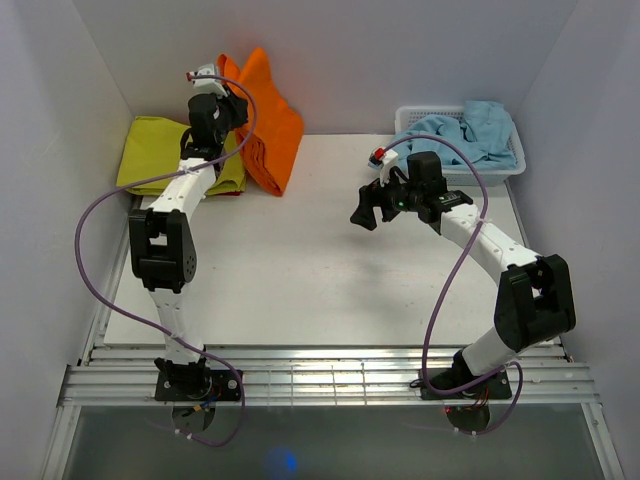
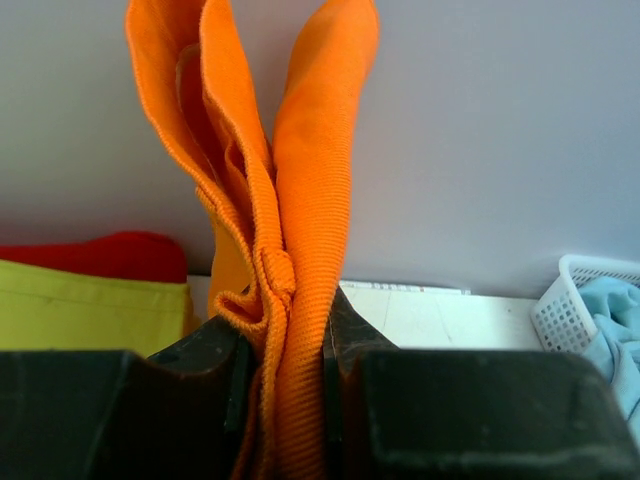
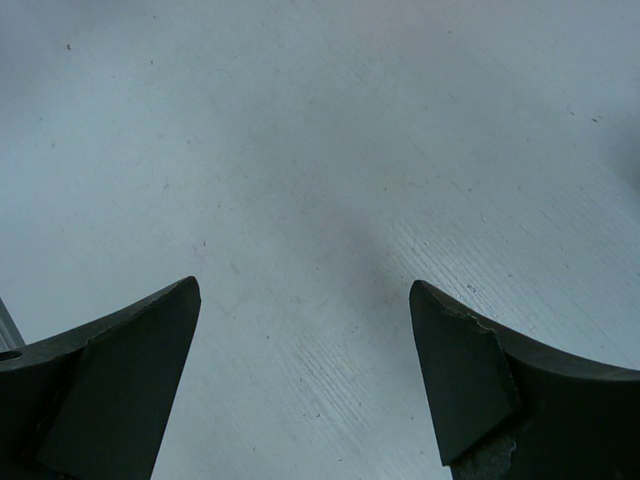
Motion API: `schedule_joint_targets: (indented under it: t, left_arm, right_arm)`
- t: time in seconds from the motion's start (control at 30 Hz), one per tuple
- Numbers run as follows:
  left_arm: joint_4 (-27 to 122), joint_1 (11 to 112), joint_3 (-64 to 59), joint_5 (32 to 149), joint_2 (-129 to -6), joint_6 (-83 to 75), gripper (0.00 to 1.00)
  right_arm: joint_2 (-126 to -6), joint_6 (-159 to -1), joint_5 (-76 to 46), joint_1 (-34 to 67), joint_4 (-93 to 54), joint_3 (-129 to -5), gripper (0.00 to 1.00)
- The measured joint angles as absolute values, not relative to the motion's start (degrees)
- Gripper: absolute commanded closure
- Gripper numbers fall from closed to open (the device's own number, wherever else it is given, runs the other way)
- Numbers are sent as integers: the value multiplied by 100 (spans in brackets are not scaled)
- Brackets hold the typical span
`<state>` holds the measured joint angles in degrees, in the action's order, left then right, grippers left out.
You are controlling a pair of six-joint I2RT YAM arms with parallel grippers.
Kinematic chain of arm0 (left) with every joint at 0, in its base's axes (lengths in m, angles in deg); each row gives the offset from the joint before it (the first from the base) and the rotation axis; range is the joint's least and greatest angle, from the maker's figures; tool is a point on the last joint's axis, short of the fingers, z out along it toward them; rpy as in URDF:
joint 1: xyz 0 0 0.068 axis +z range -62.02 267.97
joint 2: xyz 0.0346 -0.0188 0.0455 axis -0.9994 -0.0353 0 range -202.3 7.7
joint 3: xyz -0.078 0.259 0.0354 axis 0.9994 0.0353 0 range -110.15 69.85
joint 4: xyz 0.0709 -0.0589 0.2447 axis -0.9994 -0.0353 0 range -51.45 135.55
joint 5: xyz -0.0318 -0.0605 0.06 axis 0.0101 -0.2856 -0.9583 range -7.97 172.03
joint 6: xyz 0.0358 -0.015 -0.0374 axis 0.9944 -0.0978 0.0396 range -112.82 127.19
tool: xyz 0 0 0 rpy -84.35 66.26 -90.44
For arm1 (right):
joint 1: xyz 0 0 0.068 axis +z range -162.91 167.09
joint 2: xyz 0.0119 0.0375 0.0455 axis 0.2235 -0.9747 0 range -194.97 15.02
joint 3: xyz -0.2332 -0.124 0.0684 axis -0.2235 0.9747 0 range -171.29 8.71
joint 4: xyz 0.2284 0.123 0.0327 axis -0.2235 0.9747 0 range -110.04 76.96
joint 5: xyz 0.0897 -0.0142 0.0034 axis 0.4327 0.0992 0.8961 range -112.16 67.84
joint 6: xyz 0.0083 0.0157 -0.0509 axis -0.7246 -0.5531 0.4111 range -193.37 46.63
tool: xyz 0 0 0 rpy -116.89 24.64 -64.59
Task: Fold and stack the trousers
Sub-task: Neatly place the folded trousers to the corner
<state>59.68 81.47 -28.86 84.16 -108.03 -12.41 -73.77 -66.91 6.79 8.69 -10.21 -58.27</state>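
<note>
A white table (image 1: 300, 260) is seen from above, with orange trousers (image 1: 268, 120) held up at its far-left corner. In the left wrist view, they are clamped in the left gripper (image 2: 290, 340). In the right wrist view, the right gripper (image 3: 305, 330) is spread wide over the table.

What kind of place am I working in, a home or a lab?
Probably a lab test cell: plain white walls box in a white table, a metal rail frame runs along its near edge, and the laundry looks staged: orange trousers, yellow-green cloth, a basket.
</note>
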Motion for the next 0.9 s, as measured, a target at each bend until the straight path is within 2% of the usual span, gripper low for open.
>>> schedule_joint_targets:
  t: [0.5,0.9]
  left_arm:
    - [5710,8165,-3684,8392,-10829,-1199,100]
    - [5468,8163,-4233,7876,-10840,-1420,100]
  right_arm:
    - [-7399,-6693,679,869,-986,-5847,10]
    - [-7399,-6695,697,869,-986,-5847,10]
